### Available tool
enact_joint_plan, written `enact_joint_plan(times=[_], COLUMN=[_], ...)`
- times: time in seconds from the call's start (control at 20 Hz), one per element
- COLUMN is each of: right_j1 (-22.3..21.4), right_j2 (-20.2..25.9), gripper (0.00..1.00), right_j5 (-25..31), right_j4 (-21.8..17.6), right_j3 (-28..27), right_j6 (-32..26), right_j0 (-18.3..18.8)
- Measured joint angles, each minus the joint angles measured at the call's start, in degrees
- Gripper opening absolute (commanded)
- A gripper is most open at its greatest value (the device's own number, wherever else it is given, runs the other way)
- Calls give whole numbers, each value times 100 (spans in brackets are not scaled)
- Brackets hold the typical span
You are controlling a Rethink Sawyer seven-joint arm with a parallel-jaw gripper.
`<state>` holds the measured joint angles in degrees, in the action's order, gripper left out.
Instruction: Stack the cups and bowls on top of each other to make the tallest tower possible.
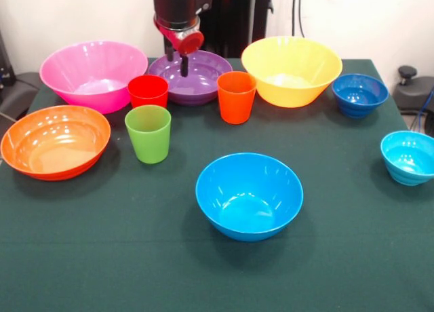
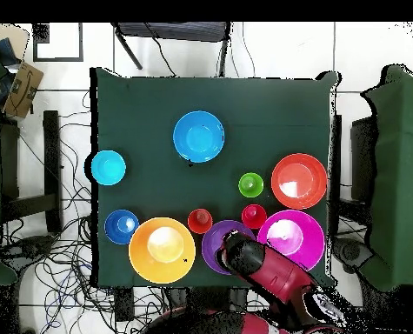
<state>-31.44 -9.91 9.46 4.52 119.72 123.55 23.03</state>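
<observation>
You'll find no readable writing anywhere. Your gripper (image 1: 182,60) hangs over the purple bowl (image 1: 196,81), empty; you cannot tell how far open it is. All bowls and cups stand upright, mouths up, unstacked on the green table (image 1: 135,258). The blue bowl (image 1: 249,195) sits alone, well apart.

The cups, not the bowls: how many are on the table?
3, all upright and unstacked. The red cup stands beside the pink bowl, the green cup just in front of it, and the orange cup between the purple bowl and yellow bowl.
</observation>
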Motion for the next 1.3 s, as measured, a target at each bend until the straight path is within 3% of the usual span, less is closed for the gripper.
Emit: enact_joint_plan(times=[0.65, 1.3], right_j1=[324, 515], right_j2=[166, 383], gripper=[100, 100], right_j5=[-1284, -1370], right_j4=[2, 4], right_j3=[214, 294], right_j6=[234, 273], right_j0=[79, 199])
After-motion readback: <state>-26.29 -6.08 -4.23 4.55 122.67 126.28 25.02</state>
